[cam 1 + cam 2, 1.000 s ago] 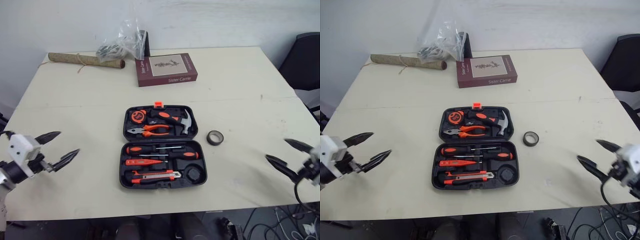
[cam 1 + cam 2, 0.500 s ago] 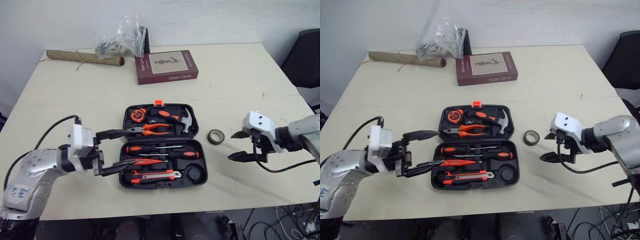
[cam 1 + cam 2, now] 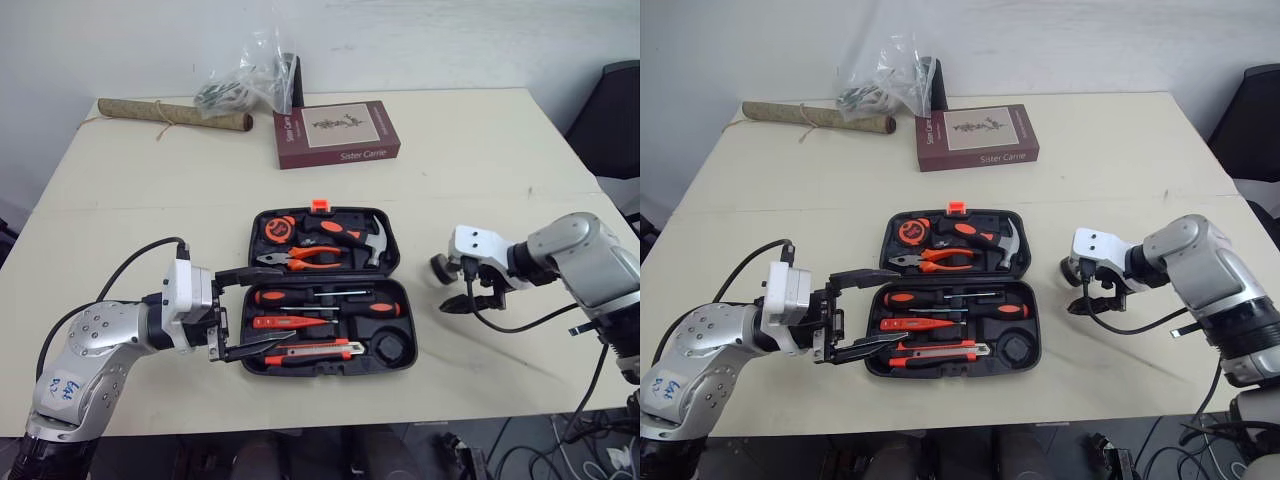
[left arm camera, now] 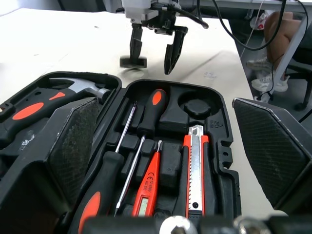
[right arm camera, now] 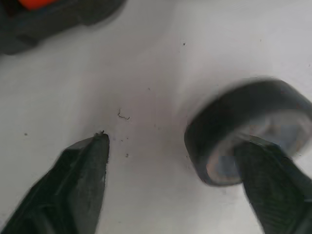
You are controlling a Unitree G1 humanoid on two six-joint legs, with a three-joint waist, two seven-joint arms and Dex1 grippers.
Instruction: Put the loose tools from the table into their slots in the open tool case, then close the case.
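The open tool case (image 3: 330, 368) lies in the middle of the table (image 3: 500, 180), with tools seated in both halves. The round recess (image 3: 390, 346) is at its near right corner. The loose tape roll (image 5: 229, 112) is tipped up on the table just beside the right edge of the case.

The right gripper (image 3: 443, 287) is down at the roll with its jaws spread. One finger (image 5: 273, 195) is over the hole of the roll and the other finger (image 5: 78, 185) is above bare table, apart from the roll.

The left gripper (image 3: 272, 305) is at the left edge of the case, jaws wide apart, holding nothing.

Apart from the roll and the right arm, the table is free to the right of the case. A book (image 3: 337, 133), a paper roll (image 3: 175, 117) and a plastic bag (image 3: 245, 85) lie near the far edge, well apart from the case.
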